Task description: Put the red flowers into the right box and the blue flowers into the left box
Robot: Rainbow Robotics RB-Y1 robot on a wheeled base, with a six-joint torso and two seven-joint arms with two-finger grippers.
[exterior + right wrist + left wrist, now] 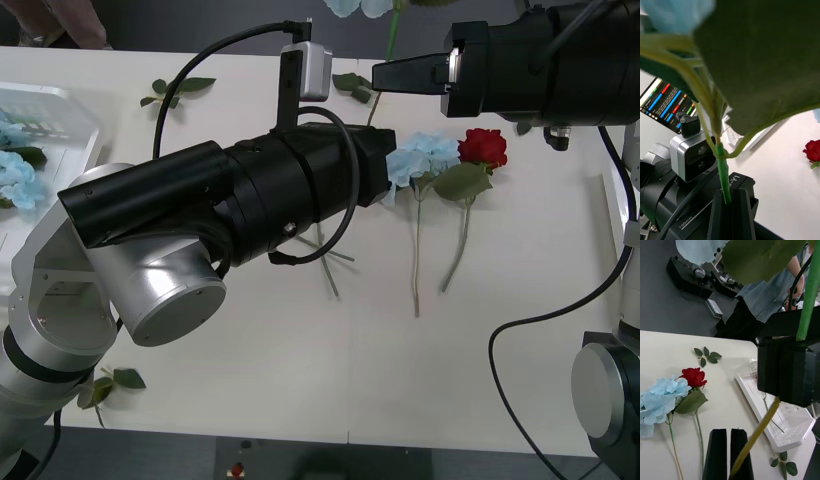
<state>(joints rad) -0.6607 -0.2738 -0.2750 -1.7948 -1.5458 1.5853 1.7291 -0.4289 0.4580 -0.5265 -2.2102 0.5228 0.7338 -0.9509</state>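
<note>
My right gripper (385,75) hangs over the table's far side, shut on the green stem (723,176) of a blue flower whose pale bloom (673,15) and big leaf rise above the fingers. That stem's lower end (752,437) crosses one finger of my left gripper (730,431), whose black fingers are pressed together; I cannot tell whether they pinch it. Beyond it on the table lie another blue flower (425,155) and a red flower (483,147), side by side. The left box (60,105) holds blue flowers (15,170). The right box (752,390) lies just past the red flower.
My left arm (250,200) stretches across the middle of the table. Loose leaf sprigs lie at the far left (175,90), near the front edge (110,385) and by the right box (706,355). A person in a blue shirt (767,296) stands beyond the table.
</note>
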